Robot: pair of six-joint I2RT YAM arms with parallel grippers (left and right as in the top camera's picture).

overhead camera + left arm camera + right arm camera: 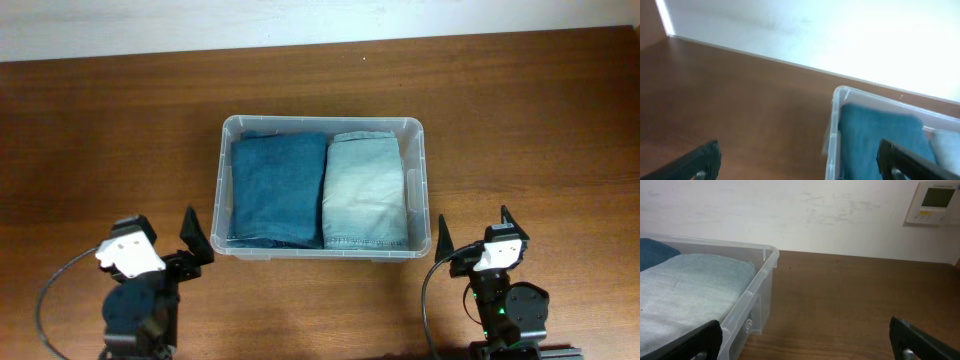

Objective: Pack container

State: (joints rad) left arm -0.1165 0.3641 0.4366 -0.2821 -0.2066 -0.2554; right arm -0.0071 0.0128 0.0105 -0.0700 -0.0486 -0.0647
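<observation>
The clear plastic container (322, 122) sits mid-table, holding dark blue folded jeans (277, 190) on its left and pale blue folded jeans (364, 190) on its right. My left gripper (160, 232) hovers open and empty just off the container's near left corner. In the left wrist view the left gripper (800, 160) is just outside the container's left rim (835, 125), with the dark jeans (875, 130) beyond. My right gripper (475, 228) is open and empty by the near right corner. In the right wrist view the right gripper (805, 340) faces bare wood beside the container's wall (760, 277) and the pale jeans (690, 285).
The brown wooden table (520, 110) stretches to a white wall at the back. A wall control panel (935, 202) shows at the upper right of the right wrist view. Black cables (50, 300) loop beside both arm bases at the near edge.
</observation>
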